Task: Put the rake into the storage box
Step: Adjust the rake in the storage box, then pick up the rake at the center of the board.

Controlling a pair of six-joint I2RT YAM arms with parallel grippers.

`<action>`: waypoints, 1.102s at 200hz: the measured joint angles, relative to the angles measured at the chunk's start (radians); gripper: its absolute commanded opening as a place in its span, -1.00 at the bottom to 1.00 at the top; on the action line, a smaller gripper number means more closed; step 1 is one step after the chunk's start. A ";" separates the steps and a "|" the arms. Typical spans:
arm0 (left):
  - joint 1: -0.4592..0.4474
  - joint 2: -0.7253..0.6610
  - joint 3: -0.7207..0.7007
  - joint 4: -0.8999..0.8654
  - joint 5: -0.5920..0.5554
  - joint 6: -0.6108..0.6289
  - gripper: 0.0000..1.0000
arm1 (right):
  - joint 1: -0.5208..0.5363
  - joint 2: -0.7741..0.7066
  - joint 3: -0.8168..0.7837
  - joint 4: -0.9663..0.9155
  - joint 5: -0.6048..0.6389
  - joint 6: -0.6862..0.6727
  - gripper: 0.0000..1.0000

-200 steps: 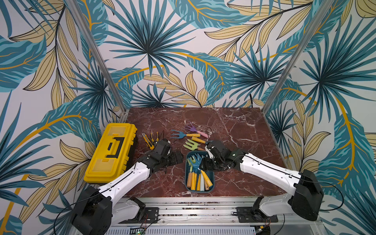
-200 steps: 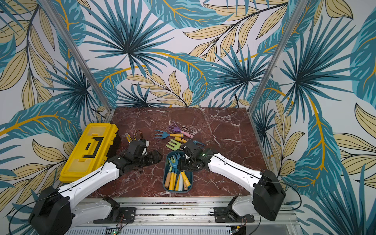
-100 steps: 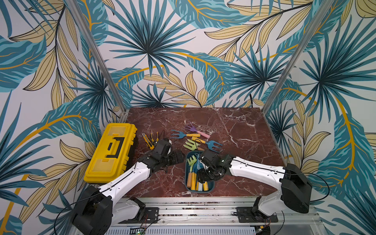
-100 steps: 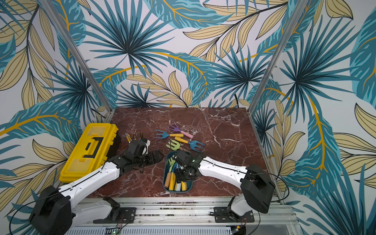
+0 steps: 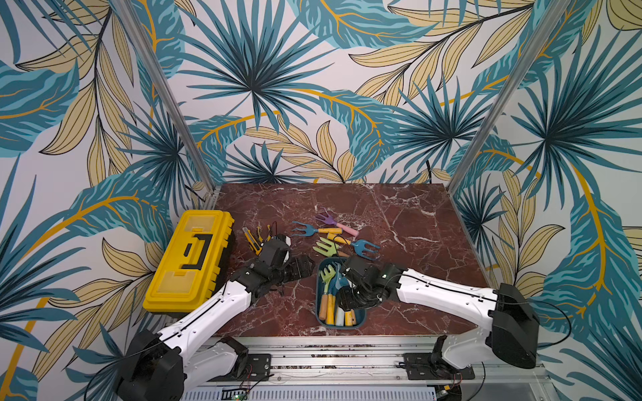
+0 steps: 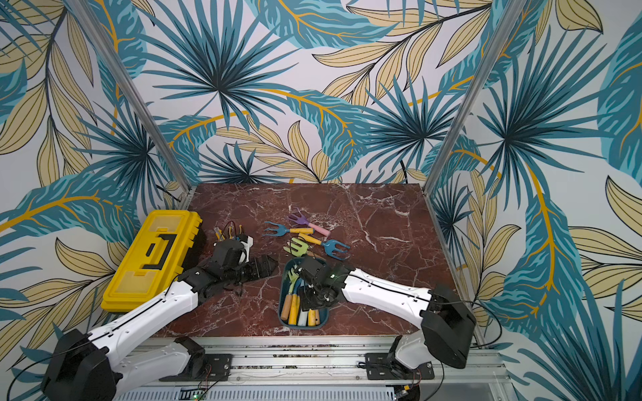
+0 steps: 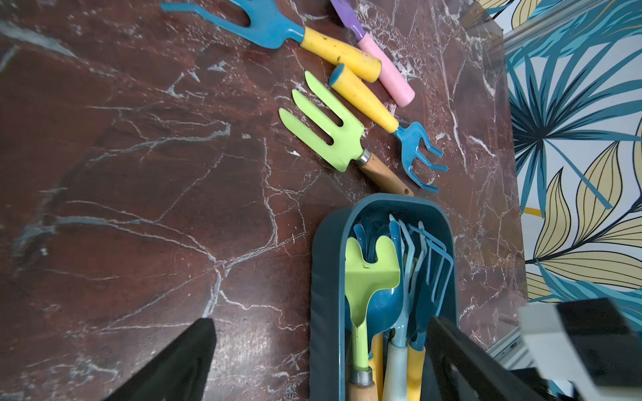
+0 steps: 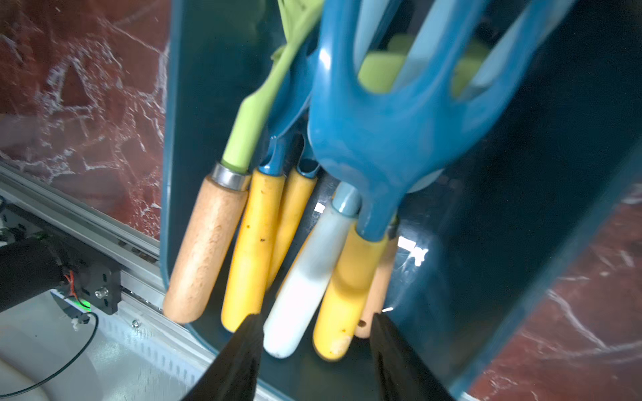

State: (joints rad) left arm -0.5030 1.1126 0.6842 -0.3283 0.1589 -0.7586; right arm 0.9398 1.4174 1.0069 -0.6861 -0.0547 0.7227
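The blue rake (image 8: 378, 139) is blurred in the right wrist view, its tines cut off; whether the right gripper (image 8: 316, 319) touches its handle cannot be told. In both top views the wrist hides its fingertips. Tools (image 5: 250, 241) beside the yellow toolbox (image 5: 189, 260) are too small to name.

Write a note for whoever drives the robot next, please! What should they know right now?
Left end effector: open, empty, beside the storage box.
Right end effector: open, over the box's handle end, no grip that I can see.
Blue rake: in the box, lying on the other tools.
Done: rake is in.
Left to do: lift the right arm clear. A second blue rake lies on the table beyond the box, probably next.
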 measured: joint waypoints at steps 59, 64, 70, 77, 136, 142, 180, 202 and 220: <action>0.030 0.085 0.048 0.031 -0.063 0.030 1.00 | -0.256 -0.049 0.155 -0.020 0.100 -0.073 0.34; 0.037 0.108 0.065 0.033 -0.064 0.037 1.00 | -0.277 -0.024 0.177 -0.020 0.099 -0.087 0.34; 0.046 0.140 0.091 0.033 -0.064 0.044 1.00 | -0.302 0.011 0.206 -0.021 0.096 -0.105 0.33; 0.056 0.176 0.123 0.031 -0.064 0.053 1.00 | -0.325 0.053 0.241 -0.022 0.091 -0.126 0.33; 0.142 0.404 0.280 0.076 0.073 0.046 1.00 | -0.425 0.508 0.687 -0.098 0.008 -0.356 0.21; 0.150 0.423 0.284 0.082 0.093 0.040 1.00 | -0.429 0.555 0.745 -0.114 0.001 -0.386 0.20; 0.188 0.458 0.284 0.103 0.153 0.007 1.00 | -0.432 0.826 1.096 -0.209 -0.031 -0.600 0.23; 0.193 0.443 0.284 0.103 0.155 0.006 1.00 | -0.432 0.970 1.315 -0.265 -0.032 -0.716 0.27; 0.196 0.428 0.284 0.099 0.152 0.010 1.00 | -0.431 1.060 1.444 -0.292 -0.032 -0.792 0.29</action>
State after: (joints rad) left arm -0.3073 1.5402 0.9680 -0.2291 0.3111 -0.7486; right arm 0.5083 2.4775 2.4508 -0.9779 -0.0872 -0.0696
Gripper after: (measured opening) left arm 0.998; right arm 0.642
